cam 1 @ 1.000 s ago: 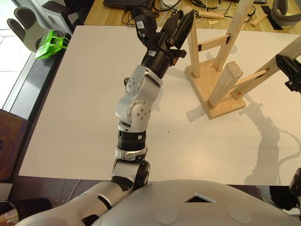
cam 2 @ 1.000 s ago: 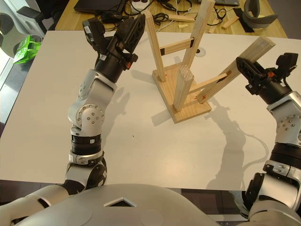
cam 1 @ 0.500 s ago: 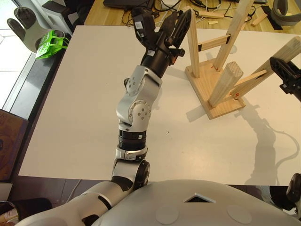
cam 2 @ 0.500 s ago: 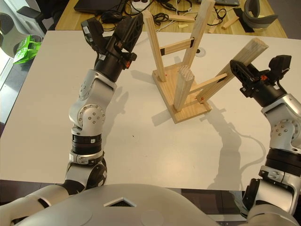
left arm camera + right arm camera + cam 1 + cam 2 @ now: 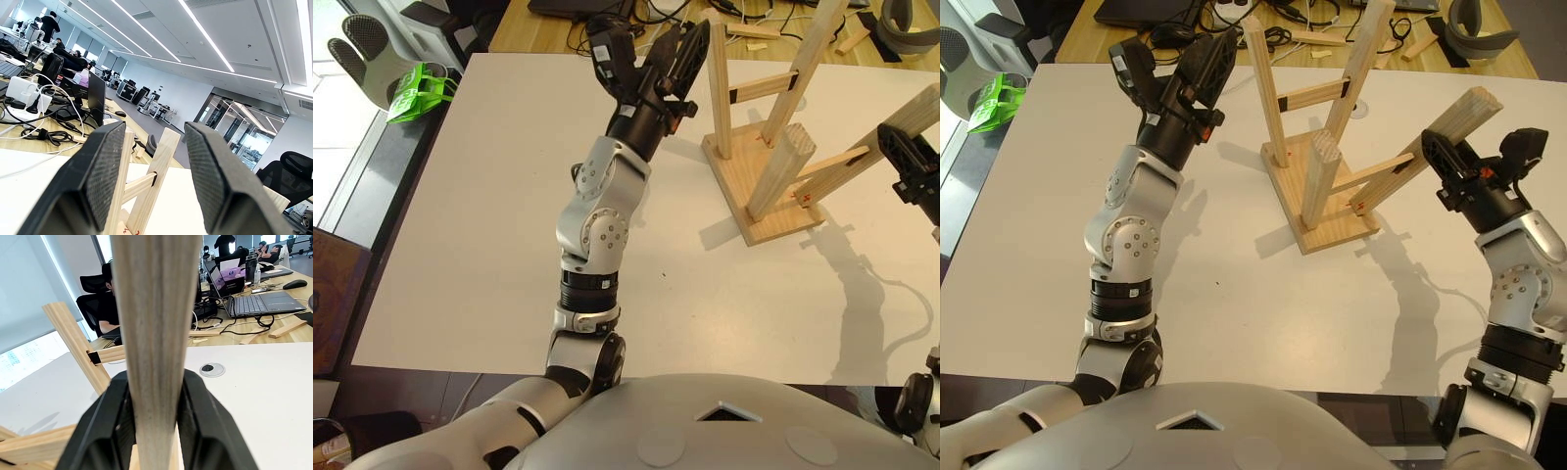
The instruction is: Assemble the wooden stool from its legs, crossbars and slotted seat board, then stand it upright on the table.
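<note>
Clamping one tilted leg [image 5: 1469,103] of the pale wooden stool [image 5: 1317,186] in my right gripper [image 5: 1442,162]; left gripper [image 5: 664,54] is part open beside the 11 o'clock leg [image 5: 1263,88]. Stool upside down at 1 o'clock, square seat board [image 5: 1332,233] on white table [image 5: 1234,323]. Other legs, crossbars [image 5: 1310,95] seem fitted; fitting the tilted one and flipping upright remain. Cable clutter [image 5: 1293,15] at 12, green bag [image 5: 423,90] at 10.

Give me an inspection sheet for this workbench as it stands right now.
Surface: white table, with a round grommet behind the work.
Job's things: wooden stool upside down, seat board lowest, crossbars between legs.
Clutter: wood offcuts on the rear desk; green item off the table's left edge.
Grippers: left gripper open beside the far leg; right gripper shut on the leaning leg.
Cables: black cables on the rear desk.
Surroundings: open office, laptop.
</note>
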You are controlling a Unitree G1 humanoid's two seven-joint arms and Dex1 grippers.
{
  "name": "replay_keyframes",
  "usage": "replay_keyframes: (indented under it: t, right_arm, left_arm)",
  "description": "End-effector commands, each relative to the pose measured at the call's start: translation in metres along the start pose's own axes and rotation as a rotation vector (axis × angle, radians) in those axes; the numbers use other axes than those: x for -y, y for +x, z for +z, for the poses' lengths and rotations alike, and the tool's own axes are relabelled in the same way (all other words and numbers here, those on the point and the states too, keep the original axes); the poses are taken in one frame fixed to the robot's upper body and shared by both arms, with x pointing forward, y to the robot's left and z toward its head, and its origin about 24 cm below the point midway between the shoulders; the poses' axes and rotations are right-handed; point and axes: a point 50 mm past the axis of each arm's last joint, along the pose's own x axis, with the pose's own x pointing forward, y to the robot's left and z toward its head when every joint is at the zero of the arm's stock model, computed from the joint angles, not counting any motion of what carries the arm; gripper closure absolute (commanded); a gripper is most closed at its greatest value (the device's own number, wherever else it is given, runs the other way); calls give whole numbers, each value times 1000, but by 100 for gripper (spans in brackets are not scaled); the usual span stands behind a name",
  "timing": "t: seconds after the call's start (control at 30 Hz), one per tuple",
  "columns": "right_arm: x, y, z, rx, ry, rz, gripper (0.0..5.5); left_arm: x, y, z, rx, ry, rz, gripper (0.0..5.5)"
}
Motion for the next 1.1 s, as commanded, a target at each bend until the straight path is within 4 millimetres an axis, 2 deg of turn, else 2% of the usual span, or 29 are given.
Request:
replay_keyframes:
  t: [0.03,0.4,0.73,0.77,0.9,1.1]
  right_arm:
    - [8,-4,-23,-105,9,-82,451]
    - [14,-8,-23,-202,22,-71,451]
    - [10,-12,-43,-290,-56,-93,451]
    - [11,-12,-43,-294,-59,-101,414]
    - [13,-10,-42,-295,-61,-111,349]
    - [12,-9,-39,-261,-68,-98,343]
  left_arm:
    - [4,2,-3,-1,-18,-2,327]
    - [3,2,-3,-3,-14,-6,327]
    - [0,2,-5,-9,-11,-5,327]
    - [0,2,-5,-9,-11,-5,327]
    - [1,3,-4,-7,-13,-7,327]
    - [0,2,-5,-8,-15,-5,327]
